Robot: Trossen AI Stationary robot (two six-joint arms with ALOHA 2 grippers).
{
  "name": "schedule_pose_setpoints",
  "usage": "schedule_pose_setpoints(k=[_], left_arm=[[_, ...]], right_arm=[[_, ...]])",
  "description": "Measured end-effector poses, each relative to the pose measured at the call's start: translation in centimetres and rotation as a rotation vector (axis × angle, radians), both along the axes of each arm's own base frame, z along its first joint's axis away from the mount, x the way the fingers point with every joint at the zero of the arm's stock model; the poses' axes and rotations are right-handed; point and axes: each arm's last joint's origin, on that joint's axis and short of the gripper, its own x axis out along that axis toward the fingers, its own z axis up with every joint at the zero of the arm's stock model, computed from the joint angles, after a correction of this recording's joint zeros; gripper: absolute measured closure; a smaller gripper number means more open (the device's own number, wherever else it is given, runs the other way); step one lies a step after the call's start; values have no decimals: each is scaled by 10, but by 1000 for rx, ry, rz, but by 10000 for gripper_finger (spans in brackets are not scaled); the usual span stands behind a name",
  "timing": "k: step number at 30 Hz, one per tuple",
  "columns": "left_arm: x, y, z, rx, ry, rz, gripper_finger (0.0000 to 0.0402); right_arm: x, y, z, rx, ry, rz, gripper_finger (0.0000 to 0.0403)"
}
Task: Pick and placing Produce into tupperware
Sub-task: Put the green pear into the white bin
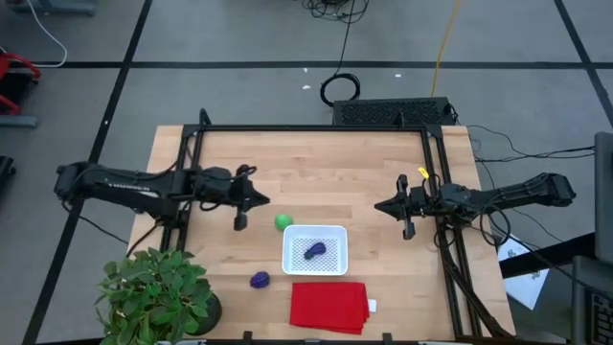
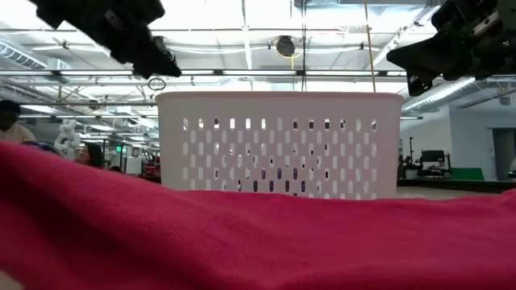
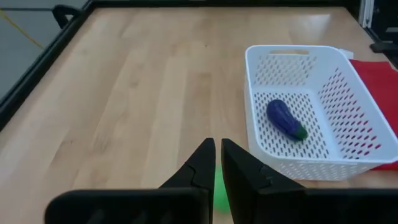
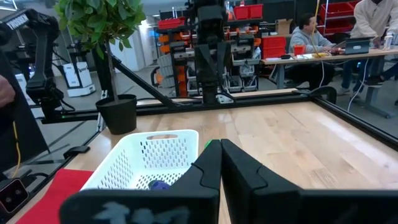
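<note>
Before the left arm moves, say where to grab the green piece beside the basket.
Grip the green piece across its round middle, coming straight down. It lies free on the table just off the white basket corner, so set the fingers parallel to that wall, probably.

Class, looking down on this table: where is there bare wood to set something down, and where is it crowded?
Free: the wide strip along the far edge, between the left gripper and right gripper, and the near right corner beyond the red cloth. Crowded: the near middle and left, where white container, green piece, purple piece and potted plant cluster.
</note>
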Motion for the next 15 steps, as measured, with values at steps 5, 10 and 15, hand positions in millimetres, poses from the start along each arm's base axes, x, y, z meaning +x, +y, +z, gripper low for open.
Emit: schedule_pose_setpoints(k=[5,10,15], left_arm=[[16,-4,8,8,104,-26,371],[30,-9,7,-23,214,-24,371],[44,-11,5,-52,288,-8,371]], right_arm=[[0,0,0,1,0,0,403],[0,0,0,3,0,0,403],[0,0,0,3,-1,0,403]])
